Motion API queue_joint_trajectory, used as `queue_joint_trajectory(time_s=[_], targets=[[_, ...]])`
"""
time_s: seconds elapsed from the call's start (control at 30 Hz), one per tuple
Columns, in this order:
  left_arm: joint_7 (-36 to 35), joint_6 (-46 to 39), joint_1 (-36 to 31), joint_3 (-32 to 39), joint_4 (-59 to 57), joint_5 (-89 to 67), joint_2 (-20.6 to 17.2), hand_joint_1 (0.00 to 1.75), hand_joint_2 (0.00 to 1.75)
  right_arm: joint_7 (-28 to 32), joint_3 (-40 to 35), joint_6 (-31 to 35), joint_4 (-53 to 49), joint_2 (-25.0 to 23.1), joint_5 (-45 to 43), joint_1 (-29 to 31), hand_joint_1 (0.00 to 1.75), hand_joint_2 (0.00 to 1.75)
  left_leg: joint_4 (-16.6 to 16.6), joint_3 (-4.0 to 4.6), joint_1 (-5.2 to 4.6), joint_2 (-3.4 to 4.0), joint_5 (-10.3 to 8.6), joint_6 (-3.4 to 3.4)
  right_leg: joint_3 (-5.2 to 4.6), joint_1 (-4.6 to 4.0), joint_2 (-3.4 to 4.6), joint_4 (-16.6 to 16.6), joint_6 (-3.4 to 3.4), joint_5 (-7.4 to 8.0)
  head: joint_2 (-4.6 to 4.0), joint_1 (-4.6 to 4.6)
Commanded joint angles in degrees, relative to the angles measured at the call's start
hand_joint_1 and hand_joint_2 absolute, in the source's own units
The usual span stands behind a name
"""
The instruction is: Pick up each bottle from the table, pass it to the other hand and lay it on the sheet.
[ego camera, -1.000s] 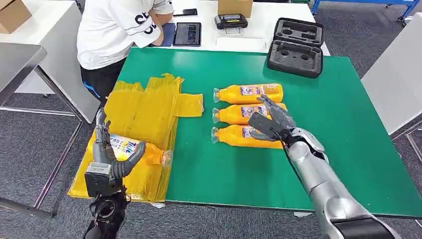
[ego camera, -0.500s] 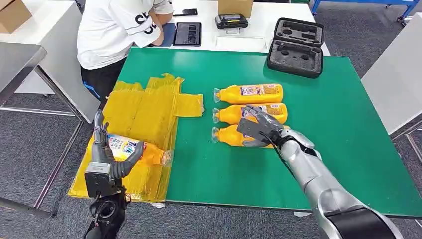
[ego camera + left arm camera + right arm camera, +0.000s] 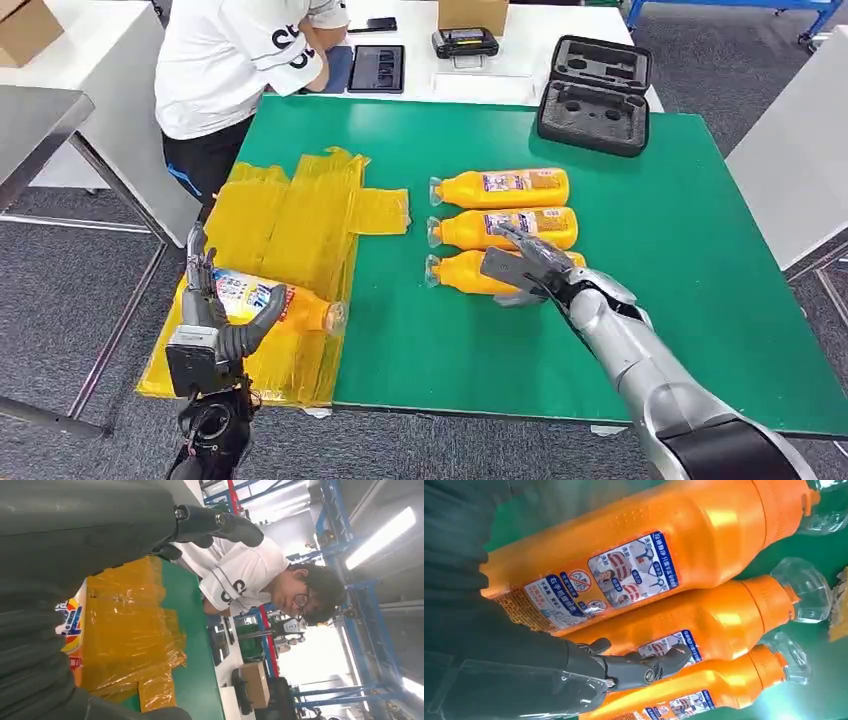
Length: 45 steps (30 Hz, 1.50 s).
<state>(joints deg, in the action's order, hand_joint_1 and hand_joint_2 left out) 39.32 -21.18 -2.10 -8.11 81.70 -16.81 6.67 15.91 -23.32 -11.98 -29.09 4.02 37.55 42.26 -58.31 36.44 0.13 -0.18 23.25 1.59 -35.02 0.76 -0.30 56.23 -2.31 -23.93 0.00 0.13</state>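
Bottles, four: we log one lying on the yellow sheet with our left hand beside it, fingers spread loosely around that laid bottle, which we judge set down there as its delivery; three remain in a row on the green surface. Our right hand rests over the nearest bottle, fingers apart, not yet clasping, we judge readying the next pick-up. Adjacent: middle bottle touching, crowding the grasp; far bottle; black case; person at the corner.
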Motion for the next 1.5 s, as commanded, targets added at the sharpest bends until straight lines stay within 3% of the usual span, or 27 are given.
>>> queue_joint_trajectory(time_s=[0.03, 1.03, 1.07, 1.23, 1.5], targets=[[-0.5, 0.0, -0.5, 0.7, -3.4, 1.0, -1.5, 0.00, 1.75, -0.6, -1.8, 0.4, 1.7, 4.3, -1.2, 1.4, 0.00, 1.75, 0.1, -0.34, 0.02, -0.07, 0.10, -0.08, 0.35, -0.02, -0.07, -0.1, 0.10, -0.13, 0.00, -0.02], [-0.5, 0.7, -1.7, 0.3, -6.8, 2.7, -1.0, 0.00, 1.75, -3.7, -4.9, -4.8, 7.5, 5.1, -0.9, 1.9, 0.00, 1.75, 0.1, -0.23, 0.02, -0.05, 0.04, -0.05, 0.24, -0.02, -0.06, -0.1, 0.06, -0.05, 0.00, -0.02], [-0.7, 0.8, -1.6, 0.6, -6.6, 3.5, -0.8, 0.00, 1.75, -3.9, -4.9, -5.7, 7.6, 5.3, -1.0, 1.9, 0.00, 1.75, 0.1, -0.55, 0.05, -0.04, 0.14, -0.12, 0.56, -0.05, -0.05, -0.1, 0.15, -0.15, 0.00, -0.02], [-0.8, 1.4, -1.8, 0.4, -7.1, 4.1, -0.9, 0.00, 1.75, -3.8, -6.6, -9.9, 7.6, 7.1, -0.4, 2.6, 0.00, 1.75, 0.1, -0.37, 0.04, -0.08, 0.09, -0.07, 0.39, -0.04, -0.10, -0.1, 0.09, -0.10, 0.00, 0.00], [-0.7, 1.6, -1.9, 0.1, -7.3, 4.4, -1.1, 0.00, 1.75, -4.3, -6.9, -9.6, 7.0, 7.3, -0.5, 1.5, 0.00, 1.75, 0.1, -0.42, 0.02, -0.06, 0.08, -0.07, 0.45, -0.02, -0.05, -0.1, 0.09, -0.09, 0.00, 0.00]])
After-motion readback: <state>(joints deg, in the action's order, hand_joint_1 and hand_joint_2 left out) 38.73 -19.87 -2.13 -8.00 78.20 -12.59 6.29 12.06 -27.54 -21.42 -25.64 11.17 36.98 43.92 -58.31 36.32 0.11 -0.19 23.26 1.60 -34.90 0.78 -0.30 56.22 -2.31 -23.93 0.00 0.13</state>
